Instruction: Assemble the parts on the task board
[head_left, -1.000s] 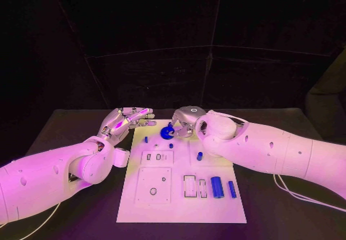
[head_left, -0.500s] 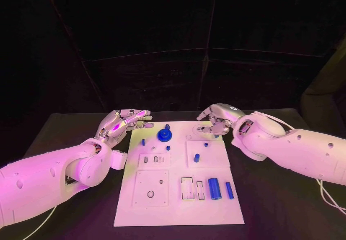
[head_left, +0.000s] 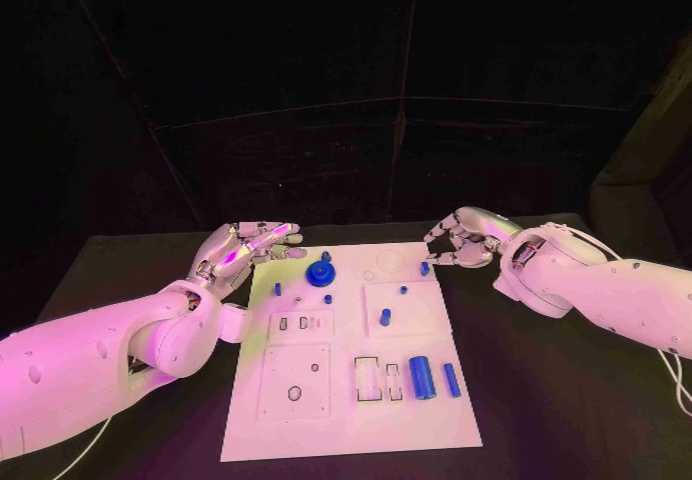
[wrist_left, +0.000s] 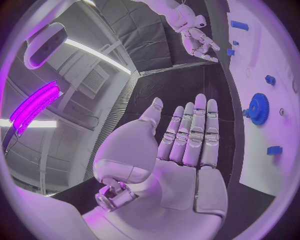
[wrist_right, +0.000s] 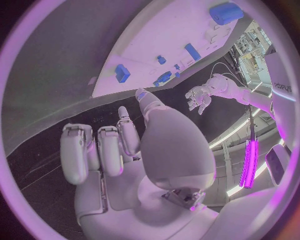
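Task board (head_left: 353, 420) lies mid-desk (head_left: 577, 400). Blue gear (head_left: 320, 274) stands near its far edge. Left hand (head_left: 238, 250) off the left rim, fingers straight, empty. Right hand (head_left: 462, 240) beyond the far-right corner, fingers curled, holding nothing.

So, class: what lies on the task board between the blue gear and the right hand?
In the head view, between the blue gear and the right hand: bare task board with a faint round recess, then a small blue part.

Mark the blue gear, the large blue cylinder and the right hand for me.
blue gear (head_left: 320, 275), head view, on its toothed disc.
large blue cylinder (head_left: 421, 377), head view, on the middle of its side.
right hand (head_left: 459, 243), head view, on the curled fingers beside the board's far right corner.
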